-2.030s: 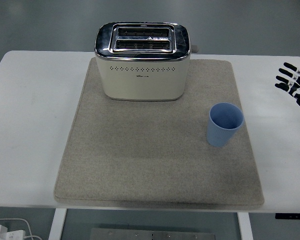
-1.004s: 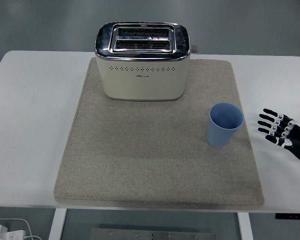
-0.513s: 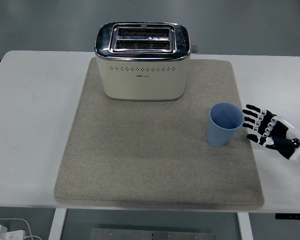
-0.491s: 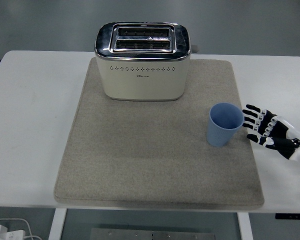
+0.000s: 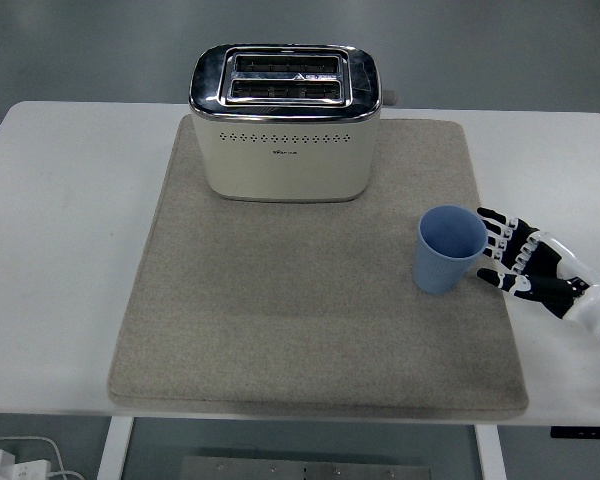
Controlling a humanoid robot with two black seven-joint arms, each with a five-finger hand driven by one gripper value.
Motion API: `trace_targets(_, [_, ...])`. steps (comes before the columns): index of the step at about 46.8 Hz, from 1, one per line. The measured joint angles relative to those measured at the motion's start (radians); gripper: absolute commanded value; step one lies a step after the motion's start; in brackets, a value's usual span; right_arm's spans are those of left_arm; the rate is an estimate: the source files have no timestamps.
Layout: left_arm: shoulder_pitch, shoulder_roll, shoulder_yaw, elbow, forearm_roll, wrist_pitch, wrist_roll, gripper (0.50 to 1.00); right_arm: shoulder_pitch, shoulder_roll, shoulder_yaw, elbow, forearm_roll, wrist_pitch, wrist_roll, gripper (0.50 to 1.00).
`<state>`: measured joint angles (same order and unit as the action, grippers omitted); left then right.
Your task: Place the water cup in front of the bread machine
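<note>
A light blue water cup (image 5: 448, 249) stands upright and empty on the right part of the beige mat (image 5: 310, 320). The cream and chrome bread machine (image 5: 285, 122) sits at the back of the mat, its two slots empty. My right hand (image 5: 512, 255) comes in low from the right edge, fingers spread, its fingertips just beside the cup's right wall. I cannot tell whether they touch the cup. Nothing is held. My left arm just shows at the left edge.
The white table (image 5: 60, 250) extends left and right of the mat. A white power strip with a cable (image 5: 10, 462) lies on the floor below the table's near left corner.
My right hand came down from the table's far right edge and moved left, ending with its spread fingers right next to the cup. The cup and the bread machine stayed put.
</note>
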<state>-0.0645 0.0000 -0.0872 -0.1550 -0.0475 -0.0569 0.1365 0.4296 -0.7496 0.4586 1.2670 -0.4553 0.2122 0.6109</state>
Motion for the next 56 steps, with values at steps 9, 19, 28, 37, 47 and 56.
trace_targets(9, [0.0,0.0,0.001,0.0,0.0,0.0,0.0,1.0,0.001,0.006,0.0,0.014,0.0,-0.019,0.0,0.921])
trace_targets(19, [-0.001,0.0,0.001,0.0,0.001,0.0,0.0,1.0,0.001,0.017,-0.001,0.032,-0.029,-0.044,0.0,0.921])
trace_targets(28, [-0.001,0.0,0.001,0.0,0.001,0.0,0.0,1.0,-0.001,0.044,-0.007,0.045,-0.034,-0.071,0.0,0.921])
trace_targets(37, [-0.002,0.0,0.001,0.0,0.001,0.0,0.0,1.0,-0.002,0.071,-0.01,0.055,-0.057,-0.098,0.0,0.921])
trace_targets(47, [-0.001,0.0,0.001,0.0,0.001,-0.001,0.0,1.0,-0.002,0.102,-0.014,0.056,-0.068,-0.121,0.0,0.921])
trace_targets(56, [-0.001,0.0,0.001,0.0,0.001,-0.001,0.0,1.0,0.0,0.118,-0.014,0.055,-0.075,-0.132,0.0,0.921])
